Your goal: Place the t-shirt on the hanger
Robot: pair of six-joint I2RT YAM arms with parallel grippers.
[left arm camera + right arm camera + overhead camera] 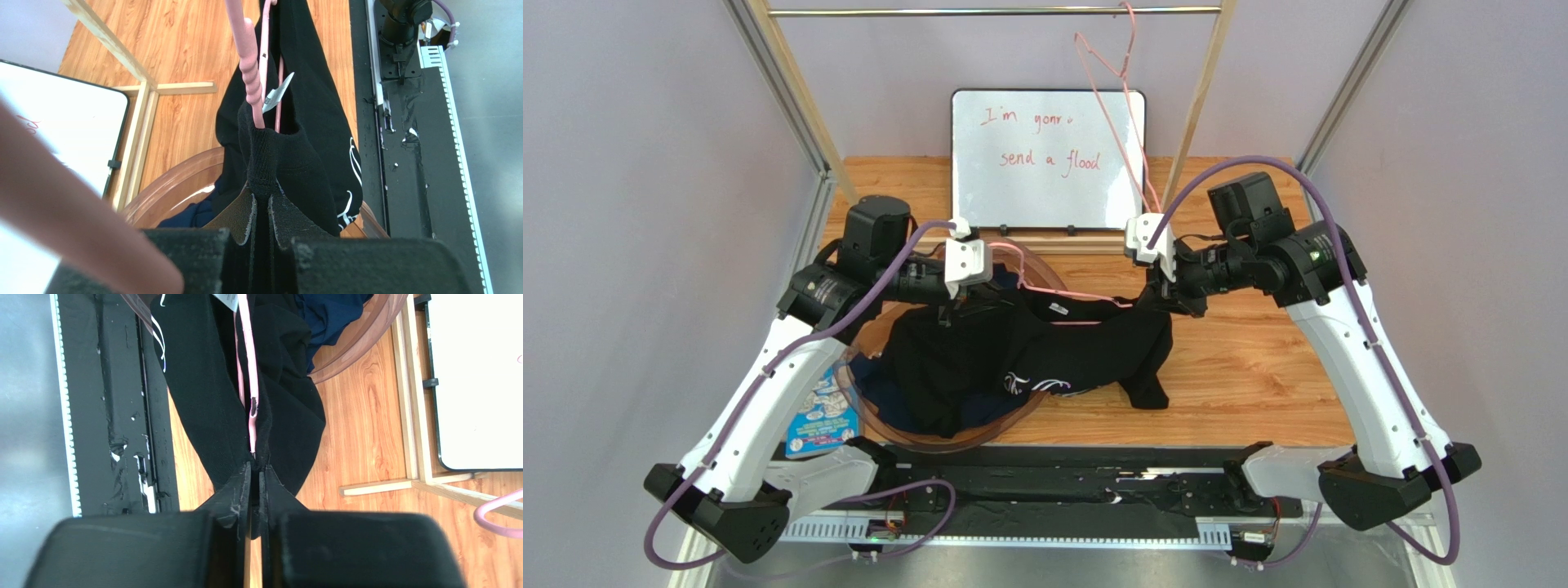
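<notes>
At table centre, the black t-shirt (1014,355) is draped over the pink hanger (250,79), whose wire is plainly visible along the collar; a white swirl of print shows. The left gripper (261,195) is pinched narrow on collar cloth. The right gripper (253,468) is pinched tight on the shirt's right end, and I cannot tell whether it also bites the wire. Near left is a brown tub (178,184) with a navy garment (331,312) half hidden inside; on the far side, a whiteboard (1048,159) and a second hanger (480,516).
</notes>
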